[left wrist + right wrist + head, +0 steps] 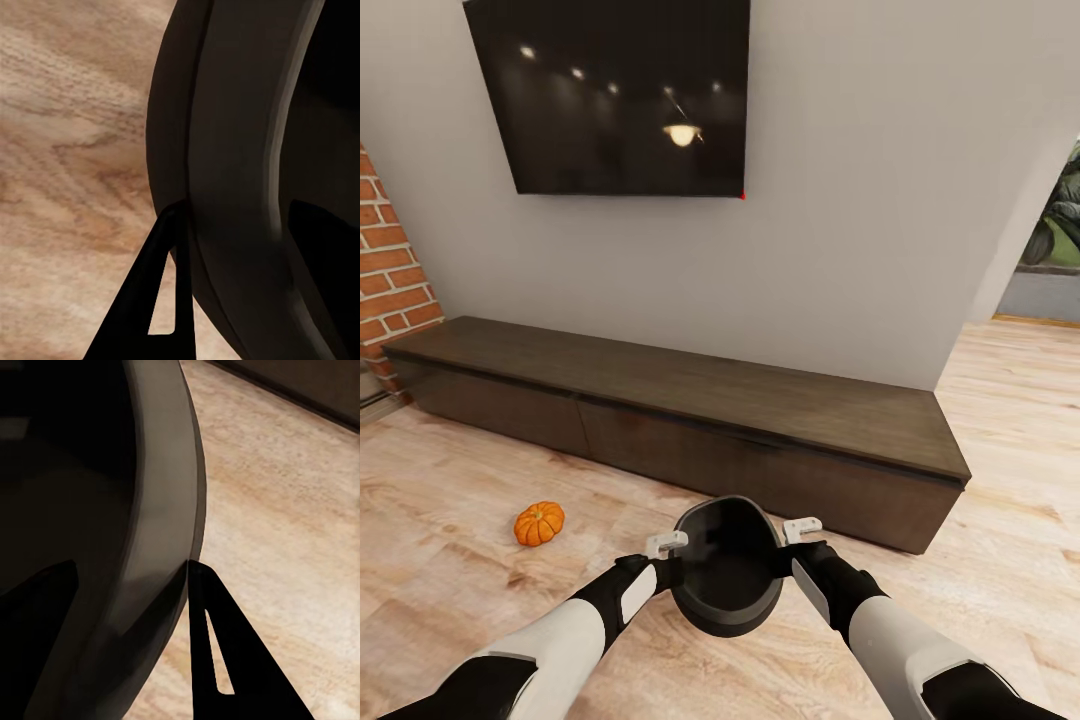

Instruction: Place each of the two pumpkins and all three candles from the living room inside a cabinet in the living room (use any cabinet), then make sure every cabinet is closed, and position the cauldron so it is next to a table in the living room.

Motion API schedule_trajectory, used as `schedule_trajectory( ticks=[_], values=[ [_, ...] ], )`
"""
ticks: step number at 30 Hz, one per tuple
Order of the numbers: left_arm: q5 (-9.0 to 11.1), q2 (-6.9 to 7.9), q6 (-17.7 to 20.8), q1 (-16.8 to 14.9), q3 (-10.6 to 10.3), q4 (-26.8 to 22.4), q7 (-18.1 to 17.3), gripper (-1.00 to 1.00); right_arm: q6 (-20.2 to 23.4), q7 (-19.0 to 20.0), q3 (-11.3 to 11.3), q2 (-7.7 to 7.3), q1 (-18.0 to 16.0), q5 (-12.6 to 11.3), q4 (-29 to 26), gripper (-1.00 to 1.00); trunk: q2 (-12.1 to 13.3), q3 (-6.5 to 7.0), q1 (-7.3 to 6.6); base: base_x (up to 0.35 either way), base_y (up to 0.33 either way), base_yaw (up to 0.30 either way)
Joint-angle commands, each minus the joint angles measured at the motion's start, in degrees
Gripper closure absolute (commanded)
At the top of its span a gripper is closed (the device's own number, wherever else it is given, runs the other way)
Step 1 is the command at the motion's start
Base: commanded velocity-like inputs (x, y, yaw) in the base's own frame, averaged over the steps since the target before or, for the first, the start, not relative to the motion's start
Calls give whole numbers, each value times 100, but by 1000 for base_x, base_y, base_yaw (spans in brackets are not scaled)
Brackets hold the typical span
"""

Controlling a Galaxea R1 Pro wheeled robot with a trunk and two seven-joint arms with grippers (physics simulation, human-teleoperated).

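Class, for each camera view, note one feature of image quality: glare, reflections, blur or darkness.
Head view: ceiling lights glare off the dark TV screen. Left wrist view: the close cauldron looks soft; the floor grain is slightly blurred. Right wrist view: the cauldron's inside is near-black.

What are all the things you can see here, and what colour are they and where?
cauldron: one, dark grey-black, held up between the two arms in front of the cabinet, its rim pinched on both sides.
pumpkin: one, bright orange, on the wooden floor in front of the cabinet, to the left of the cauldron.
cabinet: one, long, low, dark brown, against the wall, its fronts look closed.
TV screen: one, black, on the grey wall above the cabinet.
brick wall: one, red, at the left edge.
floor: light wood.
plants: green, far right, past the wall's corner.
left tool: one, black, gripping the cauldron's left rim.
right tool: one, black, gripping its right rim.
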Motion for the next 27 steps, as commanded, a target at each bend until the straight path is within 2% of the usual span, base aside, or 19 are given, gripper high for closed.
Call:
schedule_trajectory(
  ticks=[1,11,27],
  values=[
    [165,-3,28,-4,-14,-31,9,100,29,-50,63,-3,0,-78,-5,100,-3,-4,-2,0,0,0],
    [164,-3,28,-4,-14,-31,9,100,22,-50,62,-3,0,-96,-5,100,-3,-4,-2,0,0,14],
    [163,-3,31,-4,-14,-31,9,100,24,-50,54,-3,0,-104,-5,100,-3,-6,-2,0,0,191]
  ],
)
